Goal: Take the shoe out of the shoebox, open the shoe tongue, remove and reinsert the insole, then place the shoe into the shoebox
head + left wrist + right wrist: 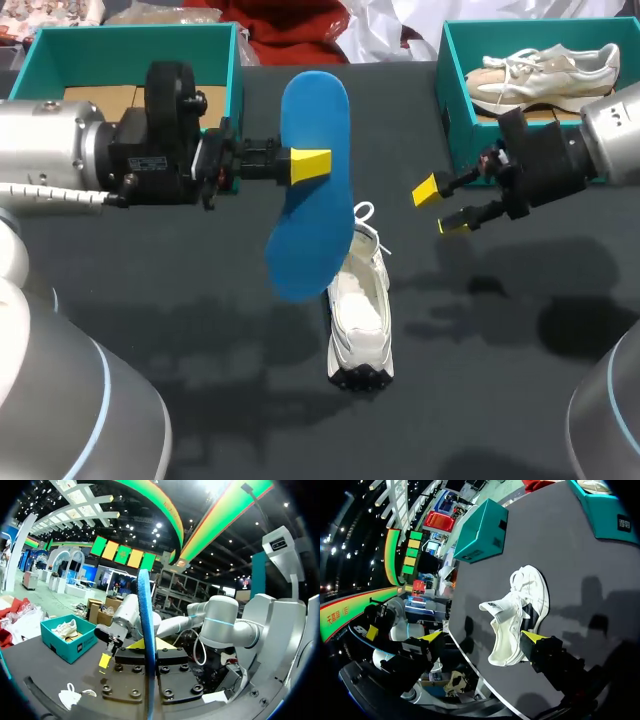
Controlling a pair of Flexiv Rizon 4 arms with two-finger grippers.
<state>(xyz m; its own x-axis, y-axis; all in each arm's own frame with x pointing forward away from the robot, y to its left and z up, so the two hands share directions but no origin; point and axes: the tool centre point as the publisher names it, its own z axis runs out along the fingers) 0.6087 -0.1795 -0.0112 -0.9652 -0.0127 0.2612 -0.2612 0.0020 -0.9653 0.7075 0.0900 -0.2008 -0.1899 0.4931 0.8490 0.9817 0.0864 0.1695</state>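
My left gripper point(310, 165) is shut on the blue insole point(308, 190) and holds it in the air above the middle of the table. In the left wrist view the insole point(146, 625) stands edge-on between the fingers. The white shoe point(360, 315) lies on the black table below it, tongue pulled open, with laces at its far end. My right gripper point(440, 205) hangs open and empty to the right of the insole, above the shoe's right side. From the right wrist the shoe point(520, 605) lies ahead of that gripper point(484, 637), between its spread fingers.
A teal shoebox point(455, 110) at the back right holds a beige shoe point(545, 70). A second teal box point(236, 70) with cardboard inside stands at the back left, behind my left arm. Red cloth and white paper lie along the far edge.
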